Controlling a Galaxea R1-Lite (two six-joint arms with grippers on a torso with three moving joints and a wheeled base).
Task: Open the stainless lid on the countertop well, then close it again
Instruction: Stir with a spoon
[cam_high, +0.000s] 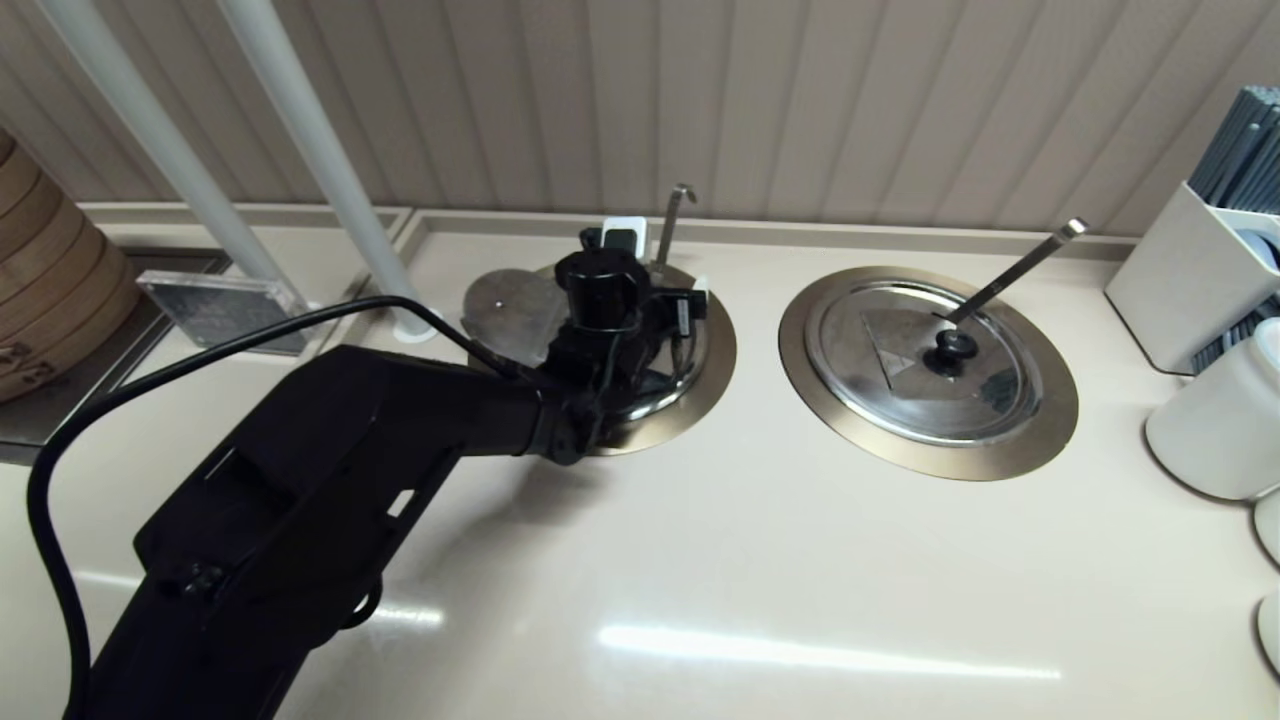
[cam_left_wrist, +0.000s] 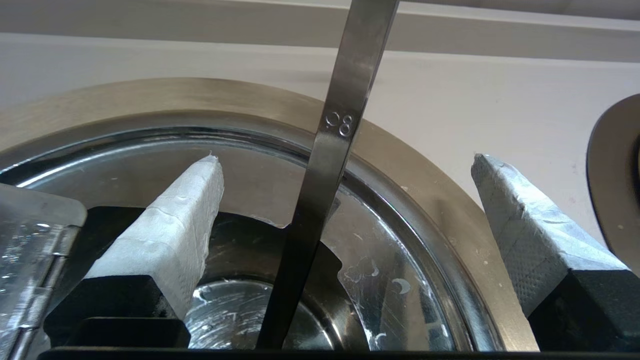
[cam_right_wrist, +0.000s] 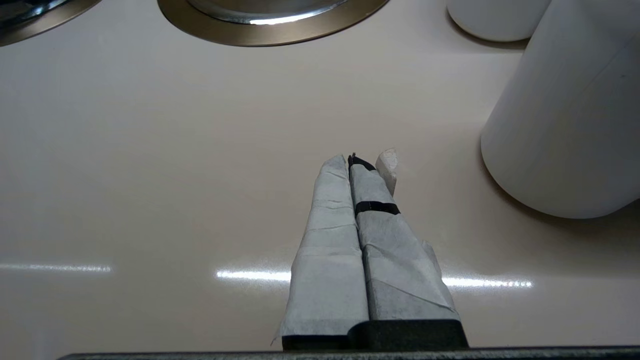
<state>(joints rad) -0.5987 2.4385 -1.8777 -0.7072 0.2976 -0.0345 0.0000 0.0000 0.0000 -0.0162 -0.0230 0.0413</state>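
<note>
Steel ladle handle (cam_left_wrist: 330, 165) stands between spread left fingers (cam_left_wrist: 170, 235).

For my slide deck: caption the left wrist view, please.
Open left claw poised over the bronze-collared round steel well, straddling its thin steel ladle handle.

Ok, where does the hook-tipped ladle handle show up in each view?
Head view: the ladle handle rises at the far rim of the well, behind the left arm's wrist.
Left wrist view: the handle crosses the middle, between the open jaws of the left gripper.
Right wrist view: not in it; the shut right gripper is over the countertop.
Shared landmark: the bronze collar, seen in the head and left wrist views.
</note>
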